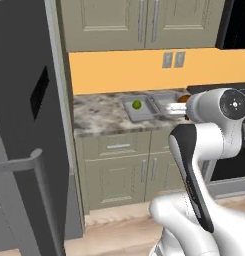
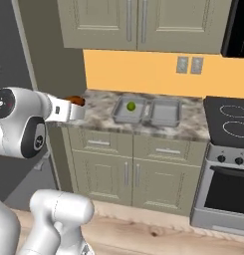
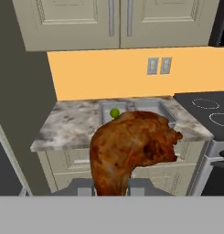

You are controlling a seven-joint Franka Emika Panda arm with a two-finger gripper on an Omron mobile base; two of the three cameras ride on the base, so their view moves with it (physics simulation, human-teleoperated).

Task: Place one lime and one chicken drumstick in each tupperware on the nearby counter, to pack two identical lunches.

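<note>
The bench (image 2: 98,115) looks like polished stone, speckled grey and brown. Below it the cabinets (image 2: 128,174) are matt beige painted panels with brushed-metal bar handles (image 2: 98,143). Both trays (image 2: 166,113) look like smooth, dull grey plastic. The lime (image 2: 131,105) has a smooth green skin. The drumstick (image 3: 129,148) is rough and browned with a greasy sheen. The stovetop (image 2: 230,122) is glossy black glass. The floor (image 2: 158,234) is pale wood planking. The arm (image 1: 214,125) is glossy white plastic.
</note>
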